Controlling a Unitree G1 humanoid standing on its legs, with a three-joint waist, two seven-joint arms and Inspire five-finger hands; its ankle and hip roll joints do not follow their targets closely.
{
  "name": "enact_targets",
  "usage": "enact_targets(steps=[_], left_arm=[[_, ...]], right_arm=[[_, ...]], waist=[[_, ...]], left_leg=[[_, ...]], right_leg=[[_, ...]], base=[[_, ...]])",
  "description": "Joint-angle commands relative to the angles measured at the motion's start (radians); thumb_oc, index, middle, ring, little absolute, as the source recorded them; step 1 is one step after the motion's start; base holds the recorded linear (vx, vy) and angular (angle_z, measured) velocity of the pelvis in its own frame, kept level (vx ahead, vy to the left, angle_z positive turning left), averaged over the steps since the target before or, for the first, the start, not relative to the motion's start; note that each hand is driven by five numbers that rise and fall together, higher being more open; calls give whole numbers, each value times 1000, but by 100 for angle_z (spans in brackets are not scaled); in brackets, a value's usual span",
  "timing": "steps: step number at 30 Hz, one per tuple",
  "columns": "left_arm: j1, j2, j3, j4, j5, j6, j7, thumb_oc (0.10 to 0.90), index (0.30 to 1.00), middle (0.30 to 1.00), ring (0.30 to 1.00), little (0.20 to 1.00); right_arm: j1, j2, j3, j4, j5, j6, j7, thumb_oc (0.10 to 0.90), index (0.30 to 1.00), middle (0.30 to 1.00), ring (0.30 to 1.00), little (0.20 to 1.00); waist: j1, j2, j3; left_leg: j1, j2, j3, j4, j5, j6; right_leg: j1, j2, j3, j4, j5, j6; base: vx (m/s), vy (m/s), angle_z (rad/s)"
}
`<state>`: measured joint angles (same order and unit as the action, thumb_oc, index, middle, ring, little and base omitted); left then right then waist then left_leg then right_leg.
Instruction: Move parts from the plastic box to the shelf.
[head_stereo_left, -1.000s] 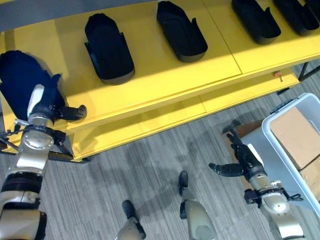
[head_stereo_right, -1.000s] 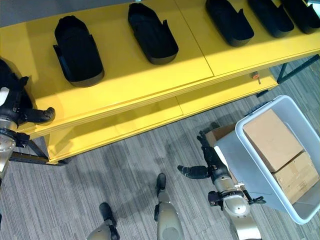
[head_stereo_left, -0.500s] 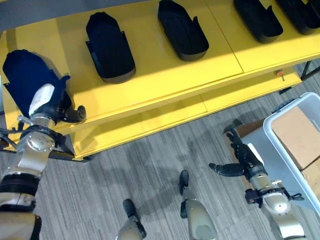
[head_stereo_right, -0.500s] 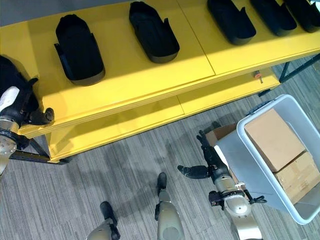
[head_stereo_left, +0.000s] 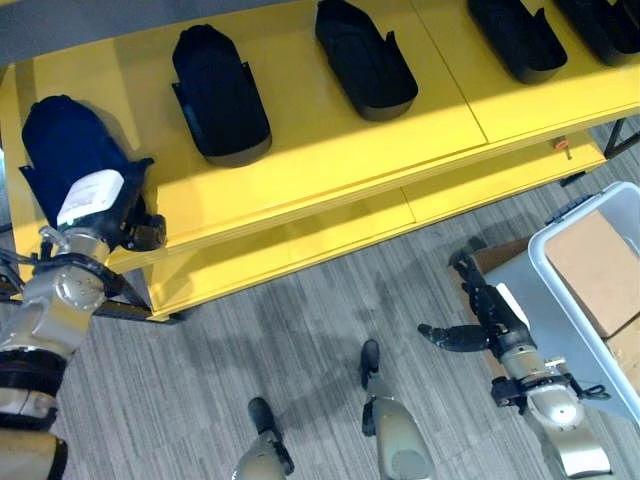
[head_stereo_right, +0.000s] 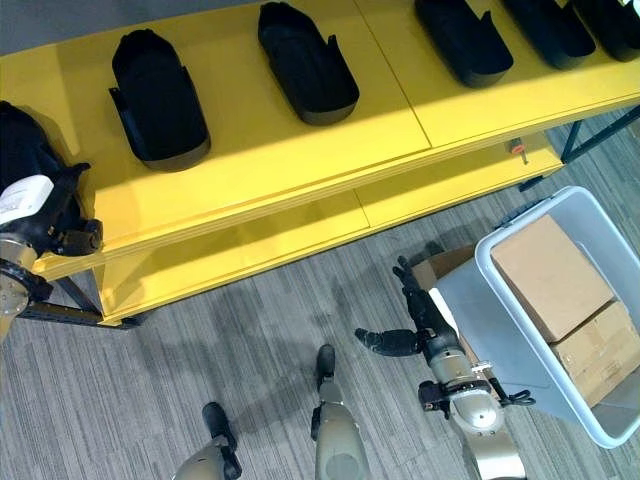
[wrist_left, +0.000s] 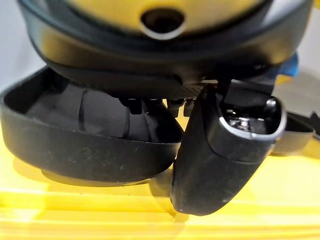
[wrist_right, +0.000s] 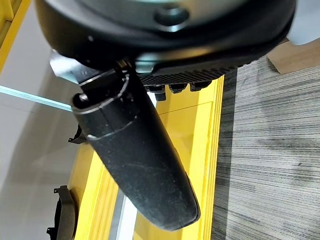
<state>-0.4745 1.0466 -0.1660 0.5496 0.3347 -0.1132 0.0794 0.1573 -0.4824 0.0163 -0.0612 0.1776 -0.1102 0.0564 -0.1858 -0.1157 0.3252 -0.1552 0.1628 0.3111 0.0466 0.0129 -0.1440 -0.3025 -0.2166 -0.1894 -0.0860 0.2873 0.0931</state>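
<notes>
Five black parts lie in a row on the top board of the yellow shelf (head_stereo_left: 330, 150), plus a sixth at the left end under the robot's hand. Counting from the left of the head views: the held part (head_stereo_left: 70, 150) at the far left edge, a second part (head_stereo_left: 220, 95) in the upper left, a third part (head_stereo_left: 365, 60) at upper centre, a fourth part (head_stereo_left: 515, 40) and a fifth part (head_stereo_left: 605, 25) running off the upper right corner, with a sliver of one more beyond it.

The left hand (head_stereo_left: 100, 205) sits on the near end of the held part at the left of the frame, thumb standing open beside the shell and fingers spread, as the left wrist view shows; the part (wrist_left: 85, 145) rests on the yellow board there.

The right hand (head_stereo_right: 420, 325) hangs low in the lower right of the frame over the grey floor (head_stereo_left: 300, 340), fingers spread and straight, holding nothing. Just beside it stands one pale plastic box (head_stereo_right: 500, 330) with two cardboard boxes (head_stereo_right: 550, 275) inside; no black part is visible in it.

Against half a second ago, the held part has slid further onto the shelf and turned slightly, and the left hand has come in closer over the board's front edge. The right hand has stayed where it was
</notes>
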Motion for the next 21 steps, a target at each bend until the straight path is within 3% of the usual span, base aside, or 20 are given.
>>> enact_targets(steps=[1, 8, 21], left_arm=[[-17, 152, 38, 7, 91, -5, 67, 900, 1000, 1000, 1000, 1000], [-13, 186, 14, 8, 183, -5, 88, 900, 1000, 1000, 1000, 1000], [-30, 181, -20, 114, 209, -8, 130, 900, 1000, 1000, 1000, 1000]], right_arm=[[-51, -44, -108, -70, 8, -117, -19, 900, 1000, 1000, 1000, 1000], [-55, -54, -104, -74, 10, -128, -25, 900, 1000, 1000, 1000, 1000], [-65, -79, -88, -86, 21, -148, -39, 900, 1000, 1000, 1000, 1000]], waist=[[12, 5, -4], [16, 6, -8], [18, 12, -12]], left_leg=[[-55, -75, -25, 110, -109, 81], [-55, -78, -26, 109, -109, 83], [-51, -83, -28, 110, -106, 84]], right_leg=[[108, -128, -55, 14, -38, 150], [110, -129, -60, 13, -36, 152], [117, -134, -59, 13, -39, 152]], base=[[-92, 9, 1], [-12, 1, 0], [0, 0, 0]])
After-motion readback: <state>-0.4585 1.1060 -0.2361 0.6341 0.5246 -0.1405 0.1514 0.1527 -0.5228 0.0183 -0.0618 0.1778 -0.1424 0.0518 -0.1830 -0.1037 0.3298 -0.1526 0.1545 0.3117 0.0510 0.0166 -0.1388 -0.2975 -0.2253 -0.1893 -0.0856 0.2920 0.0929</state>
